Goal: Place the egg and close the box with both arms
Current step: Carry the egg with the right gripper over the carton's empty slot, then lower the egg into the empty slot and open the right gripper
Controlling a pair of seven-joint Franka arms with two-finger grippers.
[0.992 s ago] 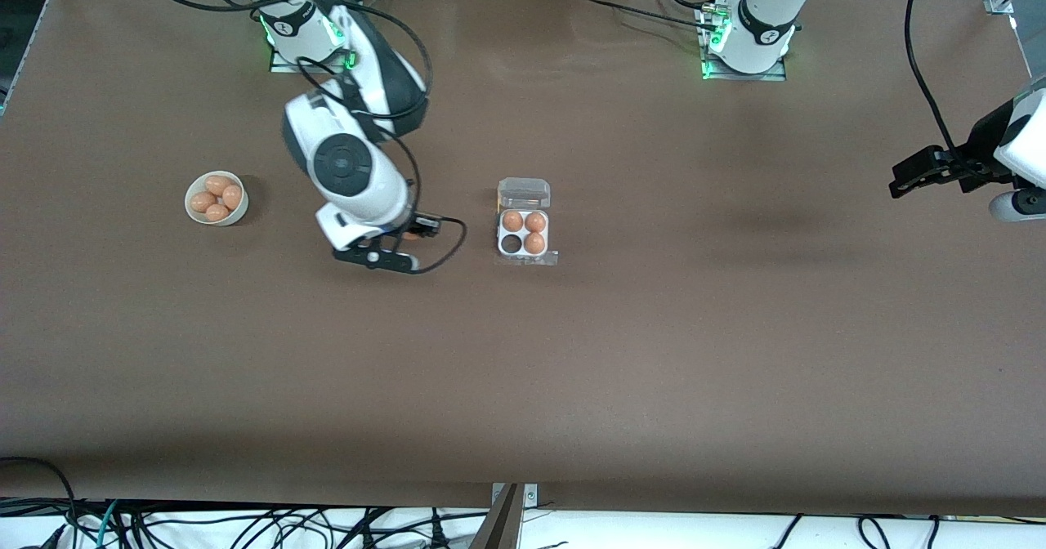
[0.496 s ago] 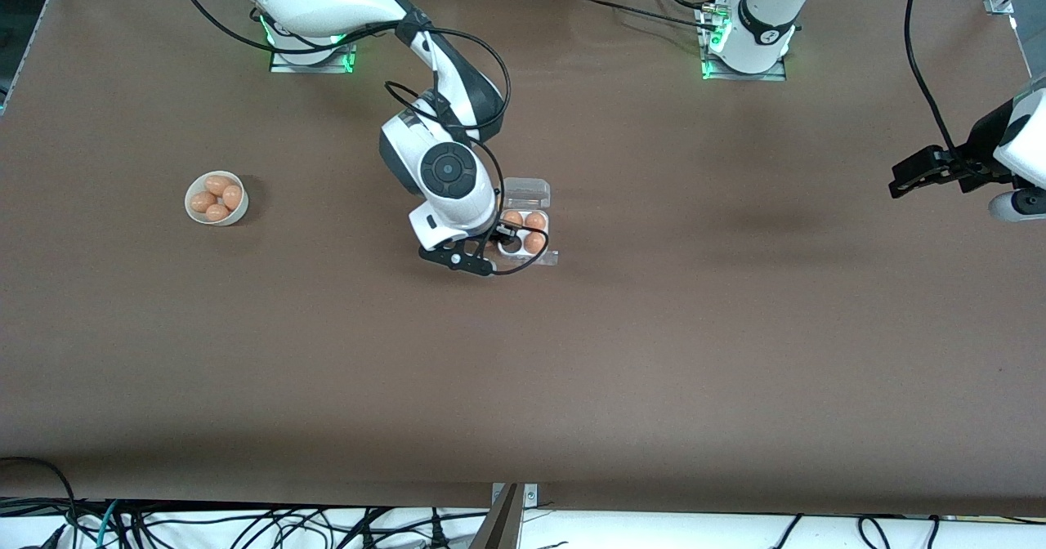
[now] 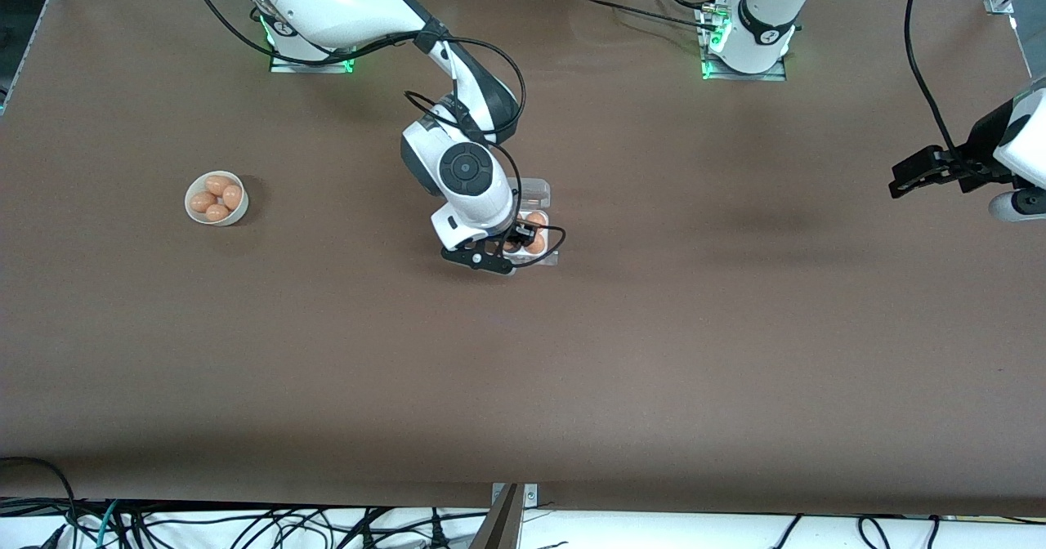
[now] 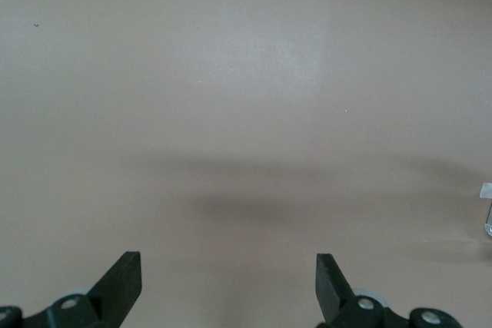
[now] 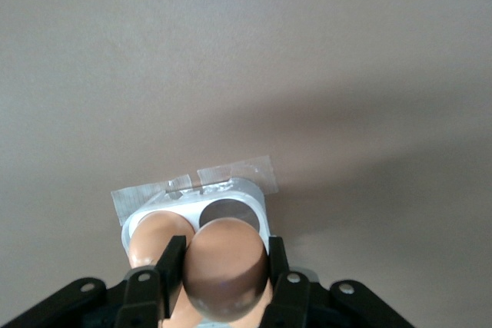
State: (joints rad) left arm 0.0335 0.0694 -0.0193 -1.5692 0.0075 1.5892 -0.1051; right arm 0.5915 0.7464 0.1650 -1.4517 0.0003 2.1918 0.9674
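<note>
The box [image 3: 547, 231] stands open mid-table, its clear lid [image 3: 535, 193] lying flat on the side toward the arm bases. Two eggs [image 3: 535, 243] show in it; the right arm hides the rest. My right gripper [image 3: 513, 243] hangs over the box's cells nearer the front camera, shut on an egg [image 5: 225, 266]. The right wrist view shows that egg just above the box's rim [image 5: 255, 190], with one empty cell [image 5: 228, 210] and a seated egg [image 5: 152, 237] beside it. My left gripper [image 3: 897, 185] waits open and empty at the left arm's end of the table, over bare table [image 4: 228, 282].
A round white bowl [image 3: 214, 222] with several eggs sits toward the right arm's end of the table. Clear tape [image 5: 231, 170] holds the box's edge to the brown table. Cables hang along the table's near edge.
My right arm has carried the egg from between the bowl and the box to over the box's cells. The left arm has not moved.
</note>
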